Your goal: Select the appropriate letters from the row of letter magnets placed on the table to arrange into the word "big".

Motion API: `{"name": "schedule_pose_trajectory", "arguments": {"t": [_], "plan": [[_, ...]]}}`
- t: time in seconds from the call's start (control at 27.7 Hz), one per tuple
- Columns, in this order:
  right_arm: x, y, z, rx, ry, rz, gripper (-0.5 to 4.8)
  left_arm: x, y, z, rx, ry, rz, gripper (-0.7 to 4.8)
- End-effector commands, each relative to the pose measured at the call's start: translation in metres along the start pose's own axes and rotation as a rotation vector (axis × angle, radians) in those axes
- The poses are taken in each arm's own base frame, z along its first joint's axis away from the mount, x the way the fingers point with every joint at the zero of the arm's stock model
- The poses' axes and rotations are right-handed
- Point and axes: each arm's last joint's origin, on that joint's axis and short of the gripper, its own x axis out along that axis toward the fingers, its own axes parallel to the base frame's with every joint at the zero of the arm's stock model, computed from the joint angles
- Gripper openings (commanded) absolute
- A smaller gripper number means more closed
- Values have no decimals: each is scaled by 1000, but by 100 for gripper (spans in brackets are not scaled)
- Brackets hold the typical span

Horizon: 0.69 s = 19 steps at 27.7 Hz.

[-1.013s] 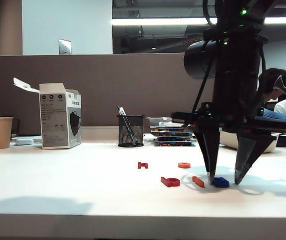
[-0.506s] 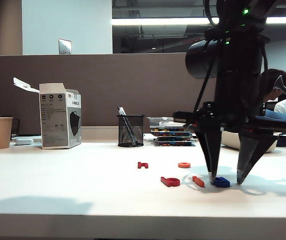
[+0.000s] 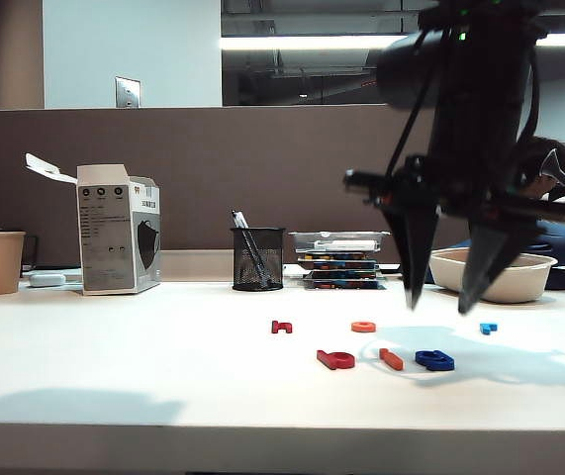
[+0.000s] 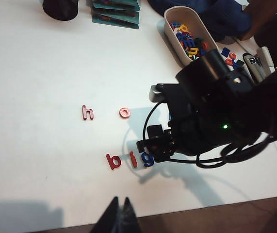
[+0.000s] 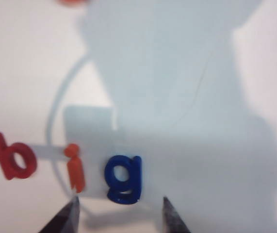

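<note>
The three chosen letters lie flat on the table point(image 3: 114, 366) in reading order: the red "b" point(image 5: 13, 156), the orange "i" point(image 5: 74, 167) just beside it at its 3 o'clock, and the dark blue "g" point(image 5: 123, 178) next along. None touches its neighbour. In the exterior view they sit near the front edge, with the dark red letter point(image 3: 281, 327) and the orange ring letter point(image 3: 363, 327) behind them and a light blue letter point(image 3: 488, 328) off at about 2 o'clock of the "g".

The right gripper point(image 3: 443, 302) hangs above the "g", clear of the surface, jaws spread wide, nothing between them. The left gripper point(image 4: 119, 216) shows only dark fingertips pressed together, holding nothing, near the table's front edge.

Judgement on handling: the magnets are thin, rigid and very light, on a smooth top, so a glancing fingertip would likely skate them out of line. Any correction is best taken by straddling a letter across its narrow width, fingertips down to the table, closing gently. The word appears complete.
</note>
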Motion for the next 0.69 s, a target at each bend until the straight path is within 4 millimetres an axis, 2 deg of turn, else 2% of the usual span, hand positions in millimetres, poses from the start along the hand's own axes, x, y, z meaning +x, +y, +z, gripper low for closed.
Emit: {"name": "schedule_pose_trajectory", "arguments": {"t": [0.04,0.18,0.25,0.33,0.43,0.69], "plan": [[-32,4,9,-73,-132,15,209,-1,0,1,-3,-10,1,-5],[-64,4,11,-129,-258,-27,195,-1,0,1,-3,-10,0,-5],[-81,-1,11,-137,-319,-48,139,-1,0,1,-3,-10,1,-5],[-96,-7,9,-138,-378,-69,57,-1,0,1,-3,-10,1,-5],[-117,-23,5,-123,-449,-97,-2,-1,0,1,-3,-11,1,-5],[-163,-71,-9,-71,-580,-169,-6,-1,0,1,-3,-10,1,-5]]}}
